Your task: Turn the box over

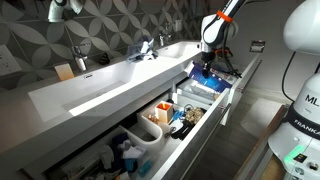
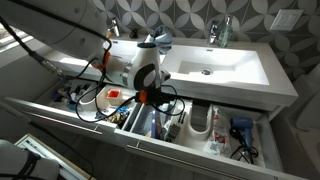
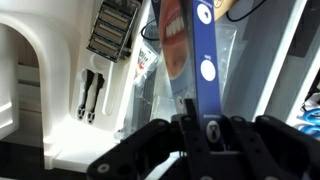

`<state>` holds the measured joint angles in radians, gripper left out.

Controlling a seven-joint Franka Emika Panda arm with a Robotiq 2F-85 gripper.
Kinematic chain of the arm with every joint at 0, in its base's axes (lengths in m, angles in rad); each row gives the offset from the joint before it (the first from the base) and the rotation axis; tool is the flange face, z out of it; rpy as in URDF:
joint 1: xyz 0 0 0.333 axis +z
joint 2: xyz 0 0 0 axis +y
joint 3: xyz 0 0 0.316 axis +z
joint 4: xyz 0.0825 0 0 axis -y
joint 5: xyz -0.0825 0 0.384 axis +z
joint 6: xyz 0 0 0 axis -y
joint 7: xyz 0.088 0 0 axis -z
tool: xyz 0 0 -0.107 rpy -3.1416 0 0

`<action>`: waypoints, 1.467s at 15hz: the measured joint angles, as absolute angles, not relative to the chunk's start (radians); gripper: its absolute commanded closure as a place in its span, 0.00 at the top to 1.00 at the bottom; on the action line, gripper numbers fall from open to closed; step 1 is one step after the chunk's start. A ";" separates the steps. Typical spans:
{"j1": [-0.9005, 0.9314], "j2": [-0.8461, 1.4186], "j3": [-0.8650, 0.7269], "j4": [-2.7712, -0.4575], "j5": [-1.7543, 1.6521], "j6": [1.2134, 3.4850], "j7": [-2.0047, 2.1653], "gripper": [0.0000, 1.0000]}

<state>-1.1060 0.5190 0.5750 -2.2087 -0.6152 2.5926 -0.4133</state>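
Blue on its face, one box [image 3: 205, 60] sits between two jaws.

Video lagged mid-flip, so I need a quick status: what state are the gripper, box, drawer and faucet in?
gripper: shut on the box.
box: gripped, standing on edge, narrow blue side facing the wrist camera.
drawer: pulled open.
faucet: no water seen running.
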 measured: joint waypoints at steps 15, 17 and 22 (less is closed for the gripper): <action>-0.662 0.532 0.081 -1.747 -0.060 1.955 -0.941 0.02; -0.629 0.597 0.039 -1.665 -0.036 1.887 -0.963 0.02; -0.598 0.779 -0.001 -1.463 0.029 1.736 -0.990 0.31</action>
